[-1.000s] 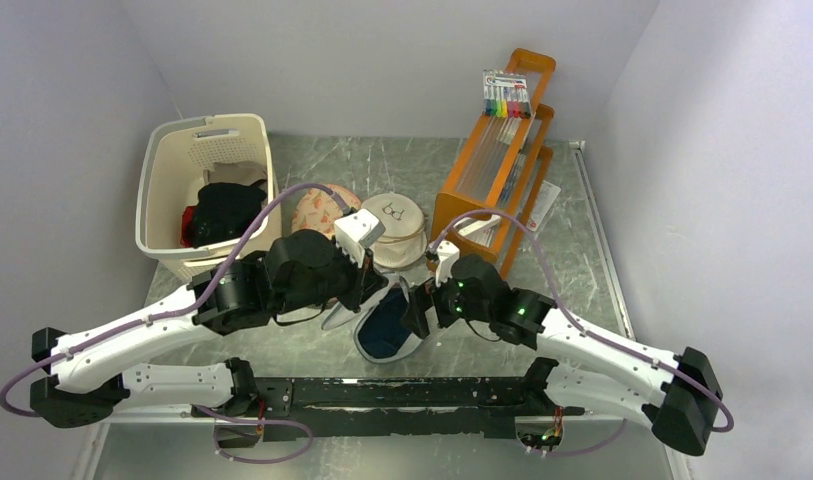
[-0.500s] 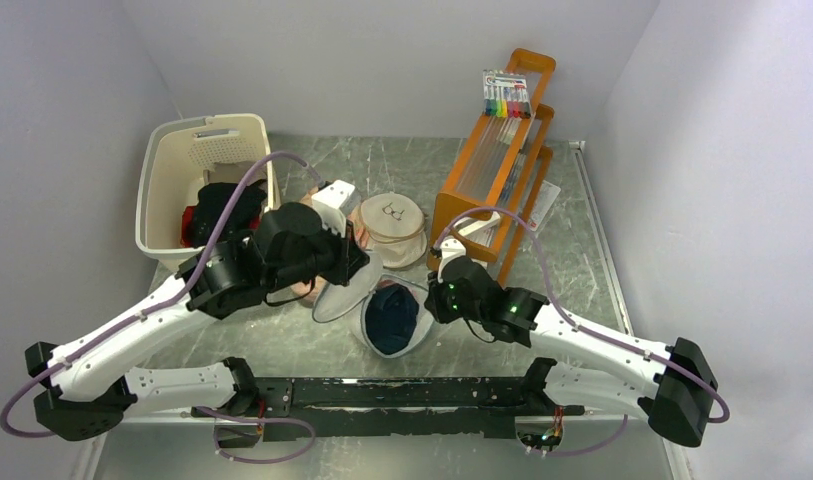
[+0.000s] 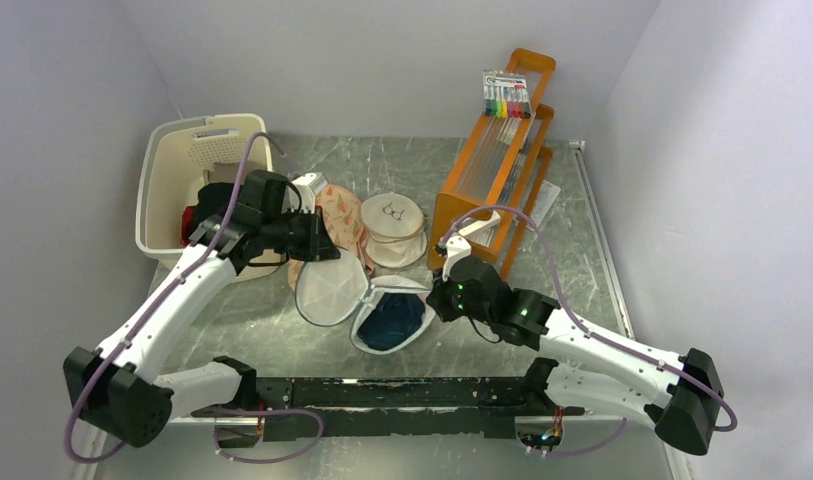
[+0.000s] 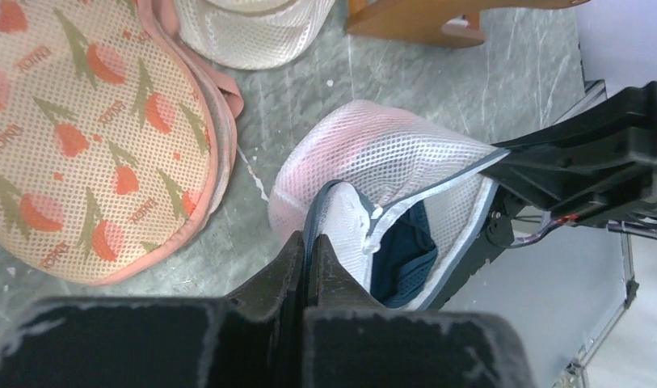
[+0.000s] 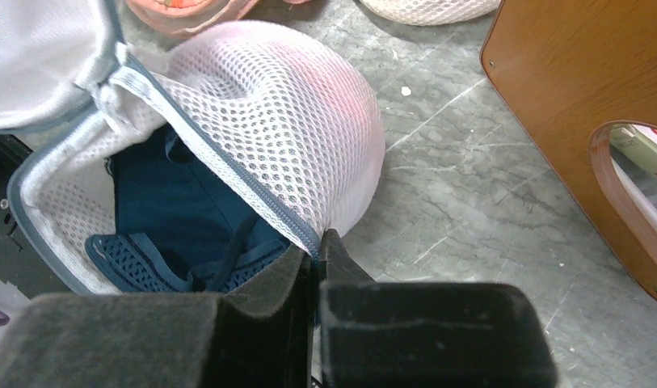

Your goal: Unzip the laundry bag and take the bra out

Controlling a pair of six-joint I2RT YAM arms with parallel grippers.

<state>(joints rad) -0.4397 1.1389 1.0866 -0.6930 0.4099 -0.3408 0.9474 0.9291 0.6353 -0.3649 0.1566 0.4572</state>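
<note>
On the bench [image 3: 582, 260], the left gripper [image 4: 310, 241] is pinching the unzipped laundry bag [image 5: 284, 105] by its flap at 10 o'clock, the right gripper [image 5: 315, 242] is pinching its rim at 2 o'clock, and a navy bra [image 5: 175, 202] is lying inside.

A cream basket [image 3: 172, 165] stands at the back left of the grey stone table [image 3: 592, 270], and there are dark clothes [image 3: 217, 198] inside it. Near it lies a peach bag [image 3: 339, 222] with orange flowers, and right beside that is a round beige bag [image 3: 394, 228] with glasses drawn on top. On the right stands an orange rack [image 3: 497, 170] with a pack of colour pens [image 3: 505, 95] on top.
</note>
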